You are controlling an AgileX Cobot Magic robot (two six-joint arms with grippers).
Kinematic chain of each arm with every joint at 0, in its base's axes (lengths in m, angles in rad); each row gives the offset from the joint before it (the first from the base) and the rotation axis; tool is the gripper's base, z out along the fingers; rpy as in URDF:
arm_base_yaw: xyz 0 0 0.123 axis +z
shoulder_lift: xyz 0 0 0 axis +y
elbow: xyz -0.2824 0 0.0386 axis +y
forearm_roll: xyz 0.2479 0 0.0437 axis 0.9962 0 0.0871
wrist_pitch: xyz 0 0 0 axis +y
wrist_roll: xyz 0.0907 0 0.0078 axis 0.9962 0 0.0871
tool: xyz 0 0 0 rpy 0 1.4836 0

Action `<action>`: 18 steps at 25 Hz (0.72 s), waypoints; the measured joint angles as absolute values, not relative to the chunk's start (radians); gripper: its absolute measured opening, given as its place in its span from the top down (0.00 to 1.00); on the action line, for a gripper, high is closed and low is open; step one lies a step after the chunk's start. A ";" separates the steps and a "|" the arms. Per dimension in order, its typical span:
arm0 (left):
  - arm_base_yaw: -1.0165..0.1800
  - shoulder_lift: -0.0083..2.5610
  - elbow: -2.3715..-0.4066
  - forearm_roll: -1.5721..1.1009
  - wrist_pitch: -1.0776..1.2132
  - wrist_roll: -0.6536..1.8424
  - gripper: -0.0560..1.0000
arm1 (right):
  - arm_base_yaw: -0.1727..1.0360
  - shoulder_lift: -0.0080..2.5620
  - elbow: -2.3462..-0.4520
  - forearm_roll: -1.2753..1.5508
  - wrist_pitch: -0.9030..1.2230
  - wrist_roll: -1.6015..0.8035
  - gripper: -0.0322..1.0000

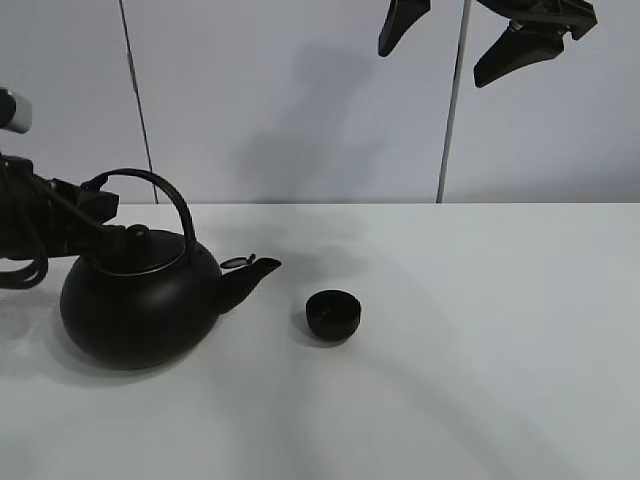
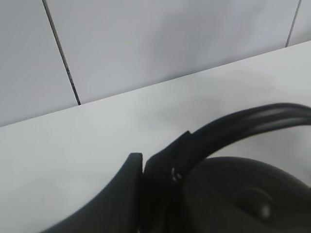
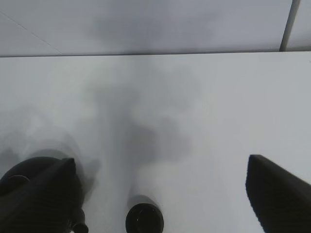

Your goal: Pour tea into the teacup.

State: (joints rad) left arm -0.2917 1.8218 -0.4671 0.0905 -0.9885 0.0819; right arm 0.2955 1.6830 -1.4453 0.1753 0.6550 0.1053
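The black kettle (image 1: 140,300) stands on the white table (image 1: 480,330) at the left, its spout pointing right toward the teacup. The teacup (image 1: 332,313), a small low black cup, stands upright just right of the spout tip, a little apart from it. My left gripper (image 1: 97,200) is shut on the left end of the kettle's arched handle (image 2: 243,121); its fingers (image 2: 124,194) close on the handle in the left wrist view. My right gripper (image 1: 455,45) hangs open and empty high above the table. The right wrist view shows the teacup (image 3: 144,219) and part of the kettle (image 3: 19,182) below.
A pale panelled wall (image 1: 300,100) runs along the table's far edge. The table surface (image 3: 218,111) extends to the right of the teacup and in front of it.
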 joint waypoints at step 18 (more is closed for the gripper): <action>-0.391 1.756 -0.681 0.219 -0.679 0.162 0.84 | 0.296 1.683 -1.445 0.175 0.655 0.105 0.34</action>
State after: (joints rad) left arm -0.3907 1.7559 -0.6806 0.2190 -0.6787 0.1624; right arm 0.2955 1.6830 -1.4453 0.1753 0.6550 0.1053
